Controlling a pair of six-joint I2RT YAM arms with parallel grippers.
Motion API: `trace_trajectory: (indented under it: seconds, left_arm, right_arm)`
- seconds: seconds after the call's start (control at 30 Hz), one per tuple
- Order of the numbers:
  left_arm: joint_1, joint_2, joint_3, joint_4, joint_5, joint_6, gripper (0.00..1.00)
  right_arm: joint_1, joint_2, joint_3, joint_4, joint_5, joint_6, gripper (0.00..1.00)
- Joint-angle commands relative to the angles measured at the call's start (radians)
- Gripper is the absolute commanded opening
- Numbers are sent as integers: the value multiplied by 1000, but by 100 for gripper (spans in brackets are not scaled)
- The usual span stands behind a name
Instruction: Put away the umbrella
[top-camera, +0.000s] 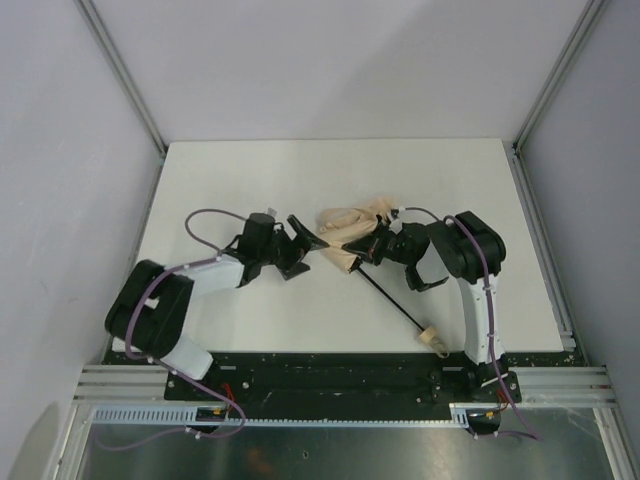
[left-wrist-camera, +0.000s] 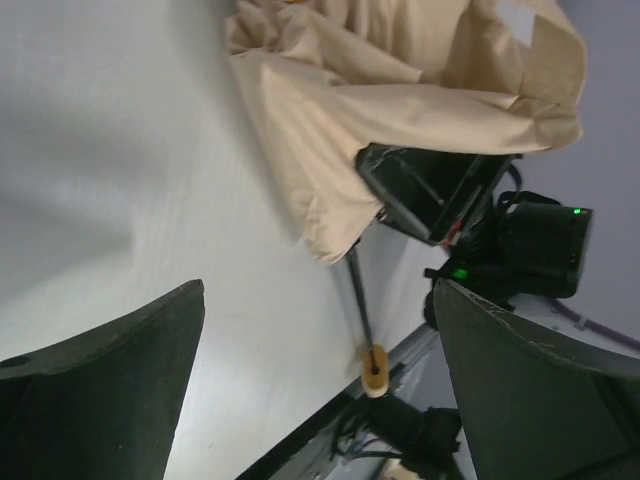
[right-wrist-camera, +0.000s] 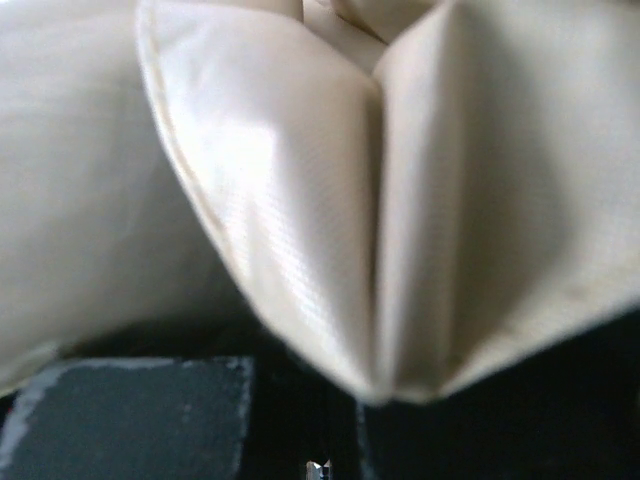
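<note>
The umbrella lies on the white table, its crumpled beige canopy (top-camera: 350, 228) near the middle. Its thin black shaft (top-camera: 392, 298) runs toward the near right and ends in the small tan handle (top-camera: 432, 339). My right gripper (top-camera: 373, 246) is in the canopy's near right edge. In the right wrist view a fold of beige fabric (right-wrist-camera: 300, 200) drops into the narrow gap of the gripper (right-wrist-camera: 305, 405). My left gripper (top-camera: 305, 247) is open and empty just left of the canopy. Its wrist view (left-wrist-camera: 320, 290) shows the canopy (left-wrist-camera: 400, 90), shaft (left-wrist-camera: 358, 300) and handle (left-wrist-camera: 375, 371).
Grey walls with aluminium posts (top-camera: 125, 80) close the table on the left, back and right. The black base rail (top-camera: 330, 375) runs along the near edge, just beyond the handle. The table (top-camera: 330, 170) is bare behind the umbrella.
</note>
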Motion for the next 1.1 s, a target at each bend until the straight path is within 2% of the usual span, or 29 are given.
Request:
trace_trajectory:
  seconds: [0.0, 0.17, 0.3, 0.53, 0.63, 0.7, 0.8, 0.87, 0.93, 0.97, 1.07]
  left_arm:
    - [-44, 86, 35, 301, -25, -172, 99]
    - [-74, 184, 25, 407, -141, -238, 99]
    - [-100, 260, 51, 417, -212, -299, 91]
    - [-113, 379, 71, 418, -409, -286, 66]
    - [-113, 438, 110, 421, -437, -291, 55]
    - [-111, 465, 141, 421, -455, -257, 41]
    - [-98, 479, 165, 421, -458, -229, 15]
    - [-95, 474, 182, 419, -447, -194, 5]
    - [-93, 456, 191, 405, -432, -169, 1]
    - [-93, 444, 190, 390, -421, -162, 1]
    - [-87, 388, 138, 337, -397, -185, 0]
  right_arm:
    - [-14, 59, 12, -231, -8, -33, 0]
    - [-25, 65, 47, -278, -28, -56, 0]
    - [-39, 74, 66, -285, -40, -54, 0]
    - [-53, 67, 96, -308, -64, -57, 0]
    - [-53, 64, 110, -321, -80, -60, 0]
    - [-53, 58, 116, -336, -86, -67, 0]
    - [-55, 37, 126, -378, -94, -100, 0]
    - [-60, 4, 137, -441, -95, -154, 0]
    - [-64, -47, 162, -579, -83, -259, 0]
    - [-69, -79, 175, -659, -68, -320, 5]
    - [-90, -204, 200, -884, 0, -503, 27]
